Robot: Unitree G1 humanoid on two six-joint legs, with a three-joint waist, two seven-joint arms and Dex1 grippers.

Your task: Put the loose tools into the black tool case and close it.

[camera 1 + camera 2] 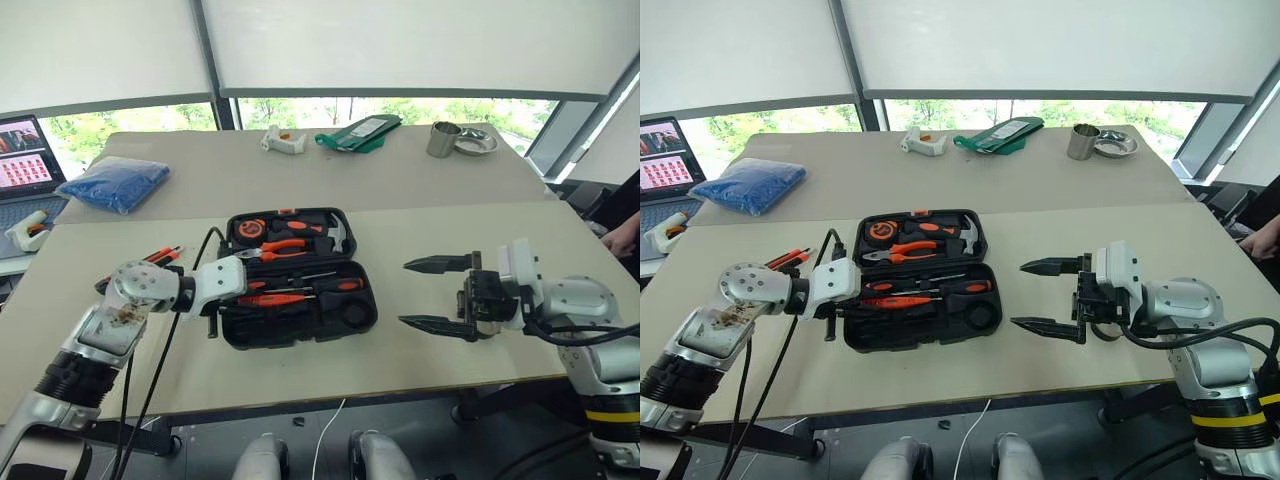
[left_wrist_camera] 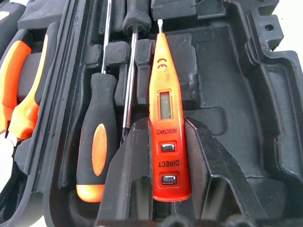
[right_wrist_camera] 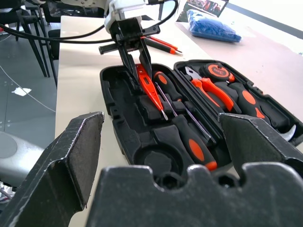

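Note:
The black tool case (image 1: 366, 316) lies open in the middle of the table. Its far half holds pliers, a hammer and a tape measure. My left gripper (image 2: 165, 124) is shut on the orange tester pen (image 2: 166, 94), which hangs tip-first just above the near half of the case. Beside the pen, two screwdrivers (image 2: 97, 142) rest in their recesses. More loose tools (image 1: 155, 257), orange and black, lie on the table left of the case, partly hidden by my left arm. My right gripper (image 1: 403, 293) is open and empty, right of the case, pointing toward it.
On the far table lie a blue cloth bundle (image 1: 112, 183), a white object (image 1: 283, 140), a green pouch (image 1: 358, 132), a metal cup (image 1: 442, 139) and a bowl (image 1: 476, 141). A laptop (image 1: 25, 160) is at far left. A person's hand (image 1: 625, 235) shows at the right edge.

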